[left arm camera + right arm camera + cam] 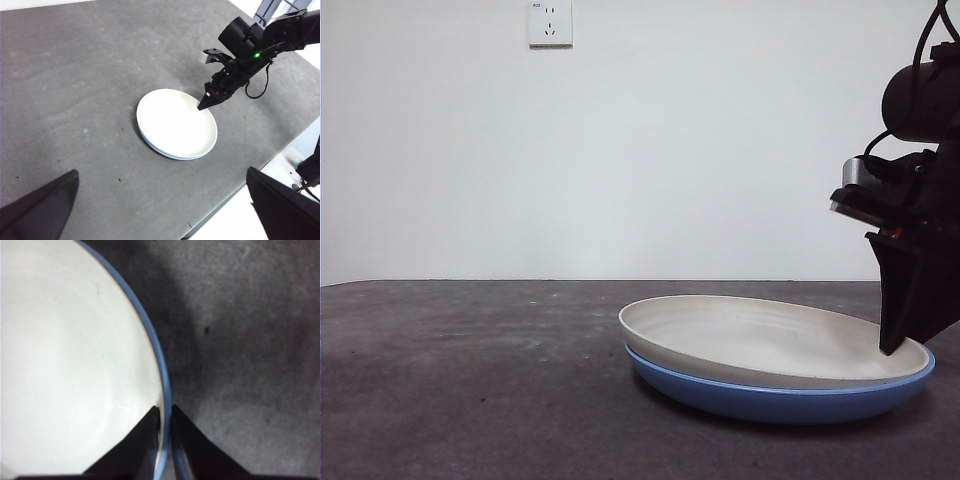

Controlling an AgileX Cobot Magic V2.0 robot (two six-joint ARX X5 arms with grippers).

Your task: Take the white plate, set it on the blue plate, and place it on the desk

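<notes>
Fingers of our right gripper sit almost closed, with only a thin gap, and the rims of both plates run through that gap. One finger is on the inside of the white plate and the other is outside the blue plate. So we think we are pinching both rims at once, or just letting go; we cannot tell how tight the squeeze is.

In the front view our right gripper comes down at the right edge of the frame and its tip touches the right side of the plates. The white plate lies inside the blue plate, a little tipped, higher on the left. Both rest on the bench, in the lower right of the frame.

Plates are round, so they have no long side and point no way. What counts is the rim: it runs straight between our fingers, so a lift would go up from this edge.

Our left gripper waits far off, its fingers wide apart and holding nothing. In that view the stack sits mid-frame, so the right arm is much nearer.
</notes>
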